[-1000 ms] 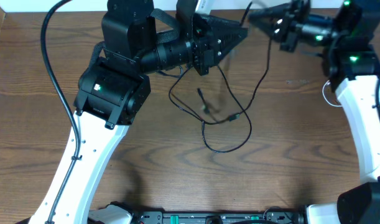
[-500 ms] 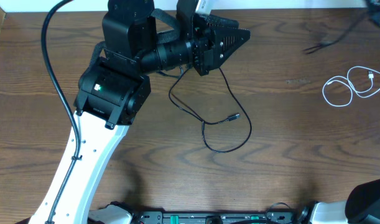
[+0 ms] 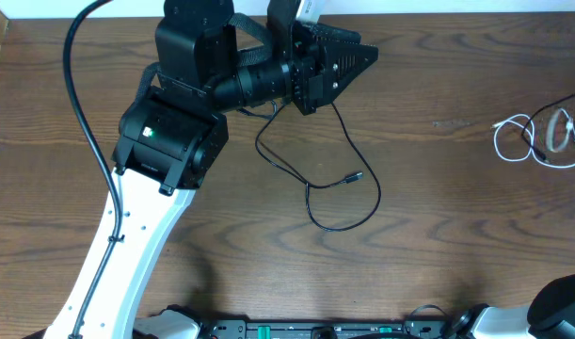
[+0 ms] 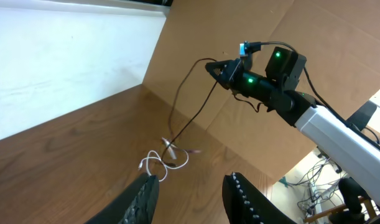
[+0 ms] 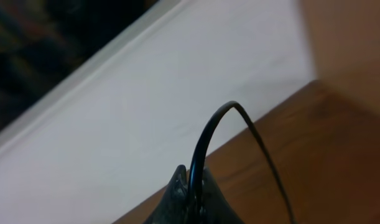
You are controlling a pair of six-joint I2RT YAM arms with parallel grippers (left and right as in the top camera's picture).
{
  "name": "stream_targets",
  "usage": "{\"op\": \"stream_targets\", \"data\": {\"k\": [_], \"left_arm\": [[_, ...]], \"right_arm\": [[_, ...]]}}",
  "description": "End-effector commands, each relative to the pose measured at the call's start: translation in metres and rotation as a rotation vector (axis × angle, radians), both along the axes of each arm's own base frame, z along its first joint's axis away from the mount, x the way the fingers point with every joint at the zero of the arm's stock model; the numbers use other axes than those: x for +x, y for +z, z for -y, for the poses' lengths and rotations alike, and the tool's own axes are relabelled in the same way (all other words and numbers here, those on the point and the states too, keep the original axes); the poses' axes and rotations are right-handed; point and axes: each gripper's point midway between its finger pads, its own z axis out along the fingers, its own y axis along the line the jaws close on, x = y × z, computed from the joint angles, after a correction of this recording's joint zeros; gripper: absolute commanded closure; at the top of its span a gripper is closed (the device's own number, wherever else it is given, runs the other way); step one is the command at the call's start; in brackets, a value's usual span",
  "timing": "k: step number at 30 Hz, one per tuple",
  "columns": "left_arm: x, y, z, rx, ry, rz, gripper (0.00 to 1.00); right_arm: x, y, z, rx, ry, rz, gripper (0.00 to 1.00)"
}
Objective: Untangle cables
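One brown wood-grain table [image 3: 438,254], white wall [image 4: 65,56] (right claw [image 5: 191,182] pinches black cable [image 5: 229,104]).

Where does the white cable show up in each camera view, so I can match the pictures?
Overhead: the white cable is at the far right edge, on the table, partly blurred.
Left wrist: the white cable is low and left of centre, on the wood just above the near fingers.
Right wrist: not in it.
Shared landmark: the brown wooden table, which shows in all three views.
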Motion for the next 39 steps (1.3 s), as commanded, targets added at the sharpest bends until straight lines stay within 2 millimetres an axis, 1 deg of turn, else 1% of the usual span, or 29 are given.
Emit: {"op": "stream_targets", "data": {"k": [1,3,5,8,10,11,12,13,15,16,18,22,23,24,26,28,30,32,33,36,37,39], "left_arm": [[-0.001,0.007,-0.001,-0.009,-0.004,0.015,0.61],[-0.001,0.007,-0.001,-0.009,-0.004,0.015,0.61],[-0.001,0.007,-0.001,-0.009,-0.004,0.015,0.61],[-0.001,0.007,-0.001,-0.009,-0.004,0.015,0.61],[0.0,0.006,-0.001,-0.008,-0.004,0.014,0.61],[0.0,0.006,-0.001,-0.008,-0.004,0.013,0.61],[0.0,0.006,-0.001,-0.008,-0.004,0.012,0.61],[0.001,0.005,0.0,-0.006,-0.005,0.01,0.61],[0.002,0.003,0.0,-0.005,-0.005,0.006,0.61],[0.003,0.002,0.001,-0.003,-0.005,0.002,0.61],[0.005,0.0,0.002,-0.001,-0.005,-0.002,0.61],[0.007,-0.003,0.003,0.002,-0.005,-0.008,0.61],[0.008,-0.003,0.003,0.003,-0.005,-0.009,0.6],[0.008,-0.004,0.003,0.003,-0.004,-0.01,0.57],[0.009,-0.004,0.001,0.006,0.0,-0.01,0.53],[0.013,-0.008,-0.004,0.013,0.016,-0.026,0.51],[0.021,-0.015,-0.015,0.03,0.056,-0.06,0.48],[0.034,-0.03,-0.033,0.064,0.134,-0.12,0.47],[0.041,-0.039,-0.046,0.086,0.182,-0.158,0.47],[0.054,-0.066,-0.08,0.162,0.289,-0.239,0.47],[0.059,-0.081,-0.101,0.208,0.363,-0.289,0.46],[0.065,-0.098,-0.127,0.257,0.462,-0.354,0.47]], "right_arm": [[-0.017,0.008,0.033,-0.144,-0.179,-0.057,0.99],[-0.024,-0.004,0.041,-0.146,-0.232,-0.115,0.99],[-0.033,-0.019,0.05,-0.137,-0.292,-0.184,0.99],[-0.047,-0.053,0.062,-0.105,-0.376,-0.318,0.99],[-0.052,-0.075,0.064,-0.078,-0.391,-0.396,0.98],[-0.054,-0.088,0.063,-0.059,-0.385,-0.438,0.81],[-0.055,-0.099,0.061,-0.041,-0.379,-0.472,0.59],[-0.056,-0.11,0.06,-0.024,-0.37,-0.504,0.33],[-0.056,-0.128,0.054,0.017,-0.338,-0.552,0.01],[-0.055,-0.134,0.05,0.043,-0.323,-0.564,0.01],[-0.054,-0.14,0.041,0.084,-0.285,-0.57,0.01],[-0.044,-0.141,0.016,0.155,-0.151,-0.54,0.01],[-0.041,-0.14,0.007,0.179,-0.105,-0.527,0.01],[-0.037,-0.14,-0.002,0.205,-0.055,-0.515,0.01],[-0.03,-0.138,-0.023,0.25,0.042,-0.491,0.01],[-0.022,-0.136,-0.05,0.263,0.169,-0.478,0.01],[-0.015,-0.135,-0.078,0.251,0.275,-0.481,0.01],[-0.008,-0.136,-0.108,0.221,0.372,-0.495,0.01],[-0.004,-0.138,-0.124,0.198,0.417,-0.508,0.01],[0.003,-0.141,-0.176,0.116,0.564,-0.539,0.01],[0.004,-0.144,-0.201,0.084,0.625,-0.56,0.01],[0.004,-0.148,-0.235,0.036,0.702,-0.585,0.01]]}}
